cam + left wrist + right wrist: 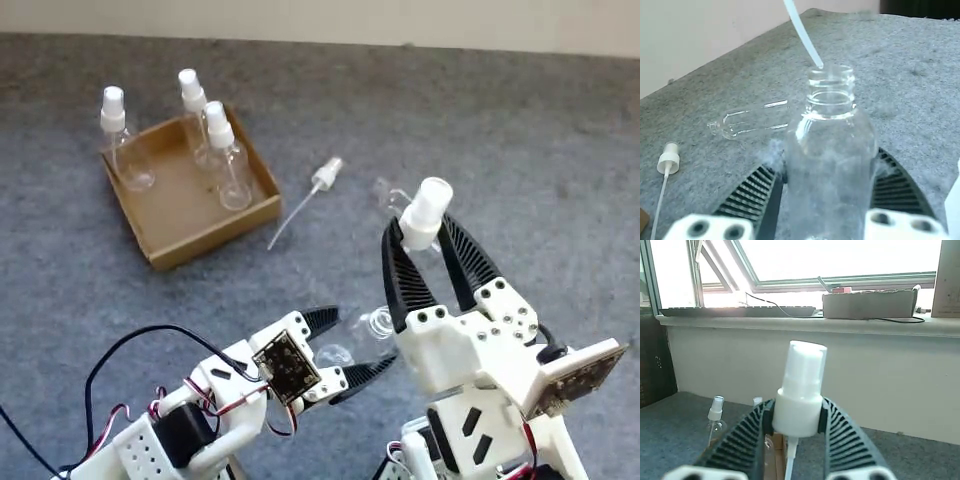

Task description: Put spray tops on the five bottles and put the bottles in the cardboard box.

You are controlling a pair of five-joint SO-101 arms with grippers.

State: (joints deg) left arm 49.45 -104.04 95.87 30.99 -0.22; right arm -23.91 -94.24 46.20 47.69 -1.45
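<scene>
- The left gripper (825, 167) has its fingers clamped on a clear open bottle (830, 150). It grips the body low down, which leaves the threaded neck free for capping.
- The right gripper (797, 410) has its fingers closed on the collar of a white spray top (800, 385). The nozzle points up and the dip tube (802, 32) hangs below, so the top can go in tube first.
- In the left wrist view the tube's tip sits right at the bottle's mouth, at or just inside the rim. I judge this to be the threading step. The tube has to clear the neck before the collar can seat.
- One arm steadies the bottle while the other brings in the spray top. A loose bottle this light would likely tip or slide under a push.
- Three capped bottles (225, 150) stand upright in the cardboard box (215, 235), well away from both grippers. Three of the five look finished.
- A fifth bottle (750, 122) lies on its side on the grey bench (500, 120), uncapped. A spare spray top (325, 175) lies near it, between the box and the arms, its tube stretched out on the bench.
- The main risk is the thin tube bending against the rim rather than sliding in.
</scene>
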